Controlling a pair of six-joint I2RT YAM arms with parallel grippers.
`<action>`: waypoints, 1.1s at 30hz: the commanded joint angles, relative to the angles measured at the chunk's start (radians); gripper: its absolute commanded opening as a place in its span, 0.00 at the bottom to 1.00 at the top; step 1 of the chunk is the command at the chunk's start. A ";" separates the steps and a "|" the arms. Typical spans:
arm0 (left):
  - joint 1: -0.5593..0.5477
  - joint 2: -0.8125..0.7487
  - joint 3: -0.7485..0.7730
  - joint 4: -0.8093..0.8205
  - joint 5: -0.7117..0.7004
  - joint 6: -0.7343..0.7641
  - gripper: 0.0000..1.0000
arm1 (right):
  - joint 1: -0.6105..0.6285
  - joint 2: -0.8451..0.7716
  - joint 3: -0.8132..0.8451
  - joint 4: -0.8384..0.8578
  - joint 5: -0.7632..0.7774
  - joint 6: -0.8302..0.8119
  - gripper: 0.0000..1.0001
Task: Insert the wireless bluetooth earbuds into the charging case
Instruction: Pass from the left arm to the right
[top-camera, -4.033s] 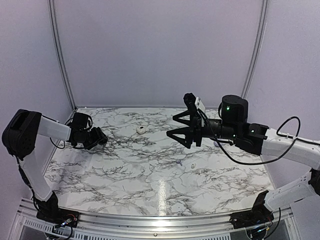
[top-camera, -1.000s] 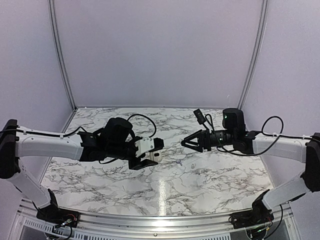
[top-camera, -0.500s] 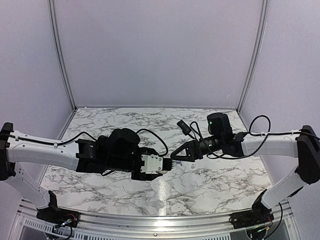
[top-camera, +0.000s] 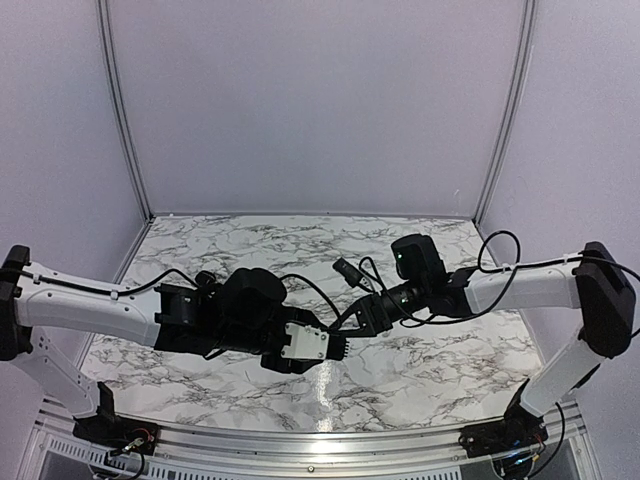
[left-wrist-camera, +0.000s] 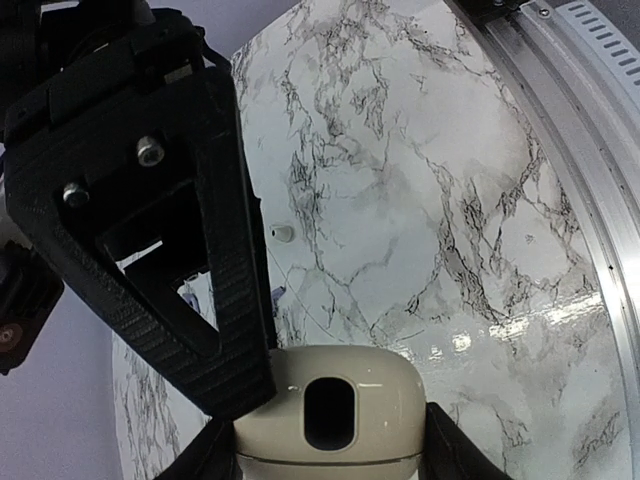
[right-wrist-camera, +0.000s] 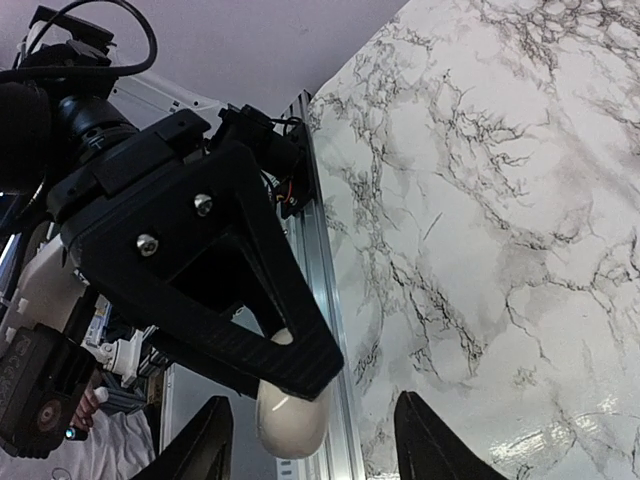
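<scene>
Overall, marbled table (top-camera: 250, 240), lilac walls (top-camera: 300, 100), cream charging case (left-wrist-camera: 330, 410).

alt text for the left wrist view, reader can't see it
The left gripper holds a cream charging case with a dark oval slot facing the camera. A black finger of the right gripper reaches the case's upper left corner, above a marble table where one small white earbud lies.

One cream charging case (left-wrist-camera: 330, 415) and one small white earbud (left-wrist-camera: 283, 232) show. There are two grippers, the left gripper (top-camera: 336, 347) and the right gripper (top-camera: 348, 320).
</scene>
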 joint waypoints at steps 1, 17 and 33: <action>-0.020 0.014 0.041 -0.018 -0.022 0.027 0.34 | 0.011 0.020 0.050 -0.009 -0.039 0.011 0.53; -0.024 0.022 0.035 -0.019 -0.038 0.036 0.34 | 0.043 0.053 0.079 -0.075 -0.064 -0.042 0.37; -0.022 -0.038 -0.014 0.085 -0.119 -0.025 0.59 | 0.042 0.035 0.087 -0.064 -0.072 -0.061 0.12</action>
